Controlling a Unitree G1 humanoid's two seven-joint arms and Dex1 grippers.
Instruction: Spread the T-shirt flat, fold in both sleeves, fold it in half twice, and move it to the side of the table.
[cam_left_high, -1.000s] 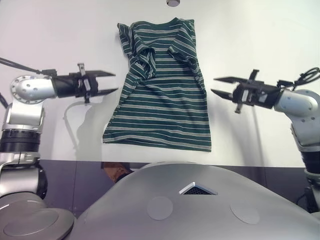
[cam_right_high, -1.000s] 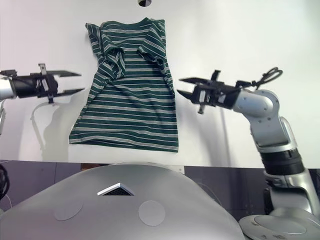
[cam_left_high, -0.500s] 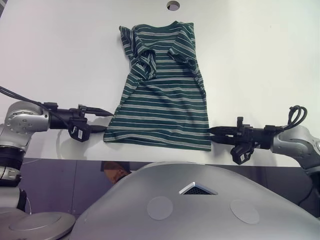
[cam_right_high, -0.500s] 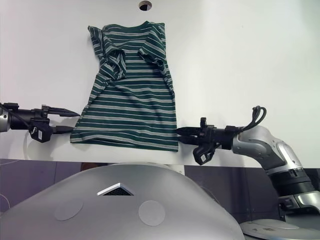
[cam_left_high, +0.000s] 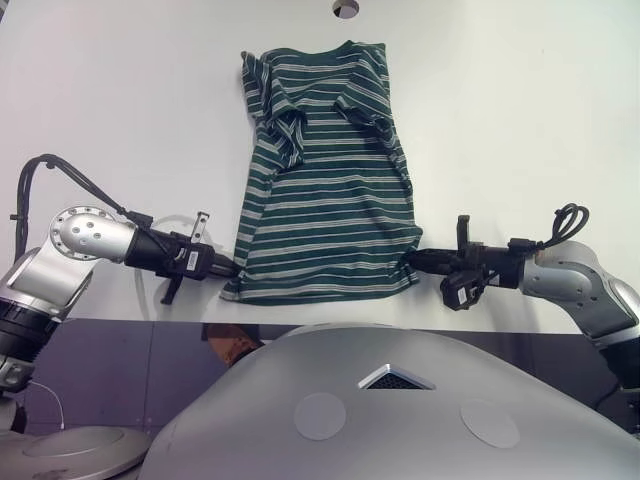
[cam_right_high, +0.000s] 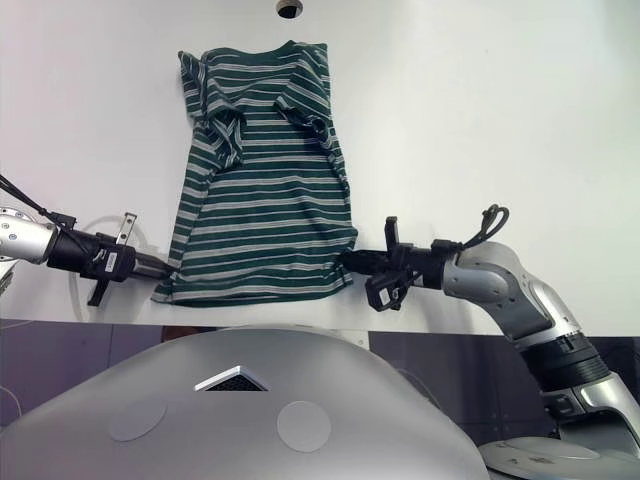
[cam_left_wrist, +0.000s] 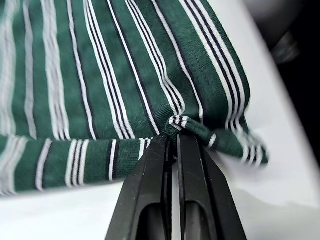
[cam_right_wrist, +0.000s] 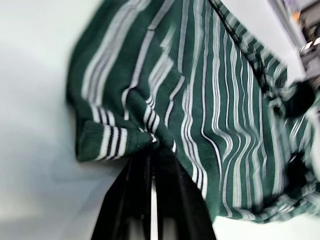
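A dark green T-shirt (cam_left_high: 325, 190) with white stripes lies on the white table (cam_left_high: 520, 130), collar at the far end, both sleeves folded in over the chest. My left gripper (cam_left_high: 228, 268) is shut on the hem's near left corner (cam_left_wrist: 182, 125), which bunches between its black fingers (cam_left_wrist: 160, 185). My right gripper (cam_left_high: 412, 258) is shut on the near right corner (cam_right_wrist: 117, 137), where the fabric puckers at its fingers (cam_right_wrist: 165, 185). The hem edge runs roughly straight between both grips.
A round hole (cam_left_high: 346, 7) sits in the table beyond the collar. Bare white table stretches to either side of the shirt. The table's near edge (cam_left_high: 560, 325) runs just on my side of both grippers.
Both grippers have closed in from the sides and pinched the hem corners. The lower part of the shirt has narrowed.
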